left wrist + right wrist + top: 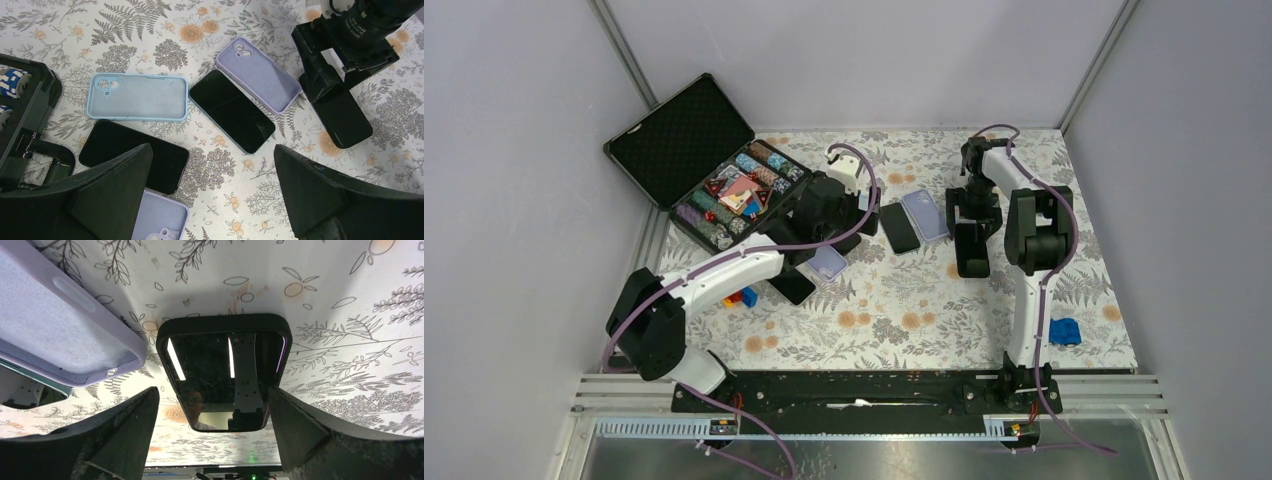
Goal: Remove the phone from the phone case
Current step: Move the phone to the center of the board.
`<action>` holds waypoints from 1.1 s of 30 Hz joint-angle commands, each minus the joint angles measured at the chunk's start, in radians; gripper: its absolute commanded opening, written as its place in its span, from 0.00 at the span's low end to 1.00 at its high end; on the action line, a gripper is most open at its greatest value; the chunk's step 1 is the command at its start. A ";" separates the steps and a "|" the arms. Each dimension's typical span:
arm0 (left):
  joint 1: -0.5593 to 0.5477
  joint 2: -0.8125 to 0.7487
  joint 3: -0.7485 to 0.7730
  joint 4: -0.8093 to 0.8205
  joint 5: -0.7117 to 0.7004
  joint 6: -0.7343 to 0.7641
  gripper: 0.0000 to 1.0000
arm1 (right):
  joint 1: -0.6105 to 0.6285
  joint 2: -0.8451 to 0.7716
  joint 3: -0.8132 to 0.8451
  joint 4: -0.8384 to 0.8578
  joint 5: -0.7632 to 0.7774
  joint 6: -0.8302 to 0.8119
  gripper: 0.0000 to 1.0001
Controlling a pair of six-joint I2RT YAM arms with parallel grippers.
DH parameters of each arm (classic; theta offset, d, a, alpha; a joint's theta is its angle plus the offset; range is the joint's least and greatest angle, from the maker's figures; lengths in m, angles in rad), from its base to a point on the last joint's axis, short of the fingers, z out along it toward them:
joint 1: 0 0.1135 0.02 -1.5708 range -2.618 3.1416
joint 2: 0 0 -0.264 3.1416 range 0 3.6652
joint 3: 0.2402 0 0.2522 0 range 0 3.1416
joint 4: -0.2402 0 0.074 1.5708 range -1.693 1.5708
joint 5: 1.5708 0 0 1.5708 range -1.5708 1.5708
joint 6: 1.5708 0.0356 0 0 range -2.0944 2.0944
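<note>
Dark-screened phone [220, 375] seated in black phone case [225, 320], lying flat, screen up, on the flowered table [350, 290].

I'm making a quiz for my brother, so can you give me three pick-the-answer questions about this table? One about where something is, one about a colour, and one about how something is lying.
1. Where on the table is the box of chips?
A) back left
B) front right
C) the middle

2. What colour is the little block by the base of the right arm?
A) red
B) blue
C) yellow

3. How does the black-cased phone under the right arm lie?
A) screen down
B) standing on its edge
C) flat, screen up

Answers:
1 A: the top view shows it in the far left corner.
2 B: it is plainly blue.
3 C: in the right wrist view, its glass mirrors the lights overhead.
</note>
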 commanded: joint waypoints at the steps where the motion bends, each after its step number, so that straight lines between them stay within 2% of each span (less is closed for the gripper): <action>1: 0.003 -0.055 -0.009 0.071 -0.024 -0.007 0.99 | 0.010 -0.024 -0.004 -0.040 -0.051 0.023 0.87; 5: 0.004 -0.060 -0.012 0.070 -0.028 -0.005 0.99 | 0.011 -0.096 -0.105 0.062 -0.118 0.035 0.91; 15: 0.003 -0.071 -0.015 0.072 -0.025 -0.007 0.99 | 0.004 -0.314 -0.255 0.256 -0.003 0.153 0.96; 18: 0.003 -0.076 -0.017 0.072 -0.026 -0.006 0.99 | -0.021 -0.375 -0.307 0.311 0.079 0.226 0.88; 21: 0.002 -0.077 -0.017 0.071 -0.024 -0.007 0.99 | -0.061 -0.410 -0.348 0.322 0.179 0.300 0.67; 23: 0.002 -0.078 -0.017 0.073 -0.020 -0.008 0.99 | -0.073 -0.423 -0.373 0.311 0.274 0.309 0.58; 27: 0.002 -0.076 -0.017 0.075 -0.014 -0.012 0.99 | -0.075 -0.411 -0.400 0.285 0.383 0.289 0.53; 33: 0.003 -0.079 -0.020 0.076 -0.011 -0.016 0.99 | -0.072 -0.324 -0.386 0.222 0.354 0.253 0.47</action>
